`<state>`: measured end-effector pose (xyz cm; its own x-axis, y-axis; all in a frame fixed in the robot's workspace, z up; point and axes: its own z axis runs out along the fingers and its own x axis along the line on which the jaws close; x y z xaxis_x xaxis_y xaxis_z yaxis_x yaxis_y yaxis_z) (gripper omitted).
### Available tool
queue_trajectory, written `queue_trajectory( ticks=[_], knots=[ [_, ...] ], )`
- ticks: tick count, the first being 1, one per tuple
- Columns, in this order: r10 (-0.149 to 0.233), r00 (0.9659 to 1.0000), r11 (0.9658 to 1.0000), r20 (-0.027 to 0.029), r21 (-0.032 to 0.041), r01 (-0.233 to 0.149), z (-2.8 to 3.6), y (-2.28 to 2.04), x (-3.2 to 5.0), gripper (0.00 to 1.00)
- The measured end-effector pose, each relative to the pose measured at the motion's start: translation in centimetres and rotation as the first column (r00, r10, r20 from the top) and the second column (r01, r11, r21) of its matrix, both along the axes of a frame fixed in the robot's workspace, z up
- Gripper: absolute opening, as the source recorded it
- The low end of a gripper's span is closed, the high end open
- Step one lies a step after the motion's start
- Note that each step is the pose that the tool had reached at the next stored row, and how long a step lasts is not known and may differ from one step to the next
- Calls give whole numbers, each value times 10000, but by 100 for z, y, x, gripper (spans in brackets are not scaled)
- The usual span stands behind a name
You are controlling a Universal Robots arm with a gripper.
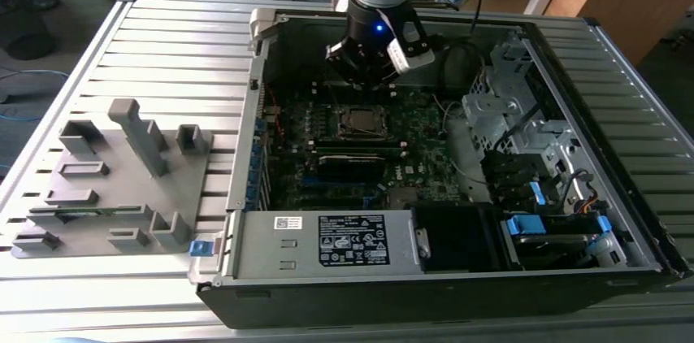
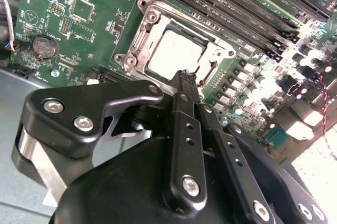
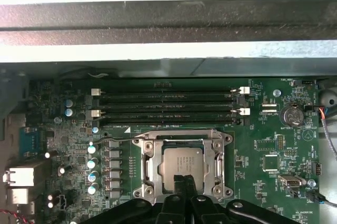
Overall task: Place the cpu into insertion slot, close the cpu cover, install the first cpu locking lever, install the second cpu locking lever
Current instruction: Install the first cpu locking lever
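First wrist view: chip [image 3: 181, 162] sits in the socket [image 3: 184, 143], cover [image 3: 149, 167] looks down over it, claw [image 3: 184, 181] pinched together, empty, over the chip's edge; I'd judge lever step, which calls for a precise push.

Little wording legible anywhere. On the grey power supply box [image 1: 271, 258] in the exterior view, a large black label [image 1: 353, 239] with rows of white print and marks, too fine to read, and just beside it a small white barcode sticker [image 1: 288, 223]. On the green motherboard [image 3: 253, 145] in the first wrist view, tiny white lettering beside the coin battery [image 3: 291, 114] reads "BATTERY"; that beside the memory slots [image 3: 166, 95] is likewise unreadable.
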<state>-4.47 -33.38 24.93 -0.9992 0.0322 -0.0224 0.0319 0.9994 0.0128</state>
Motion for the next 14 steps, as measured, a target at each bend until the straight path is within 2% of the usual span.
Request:
queue_trajectory(
  ticks=[10,14],
  knots=[
    [1,10000,10000,0,0,-1,2,0,0,11],
    [0,10000,10000,0,-1,0,1,1,-38,11]
  ],
)
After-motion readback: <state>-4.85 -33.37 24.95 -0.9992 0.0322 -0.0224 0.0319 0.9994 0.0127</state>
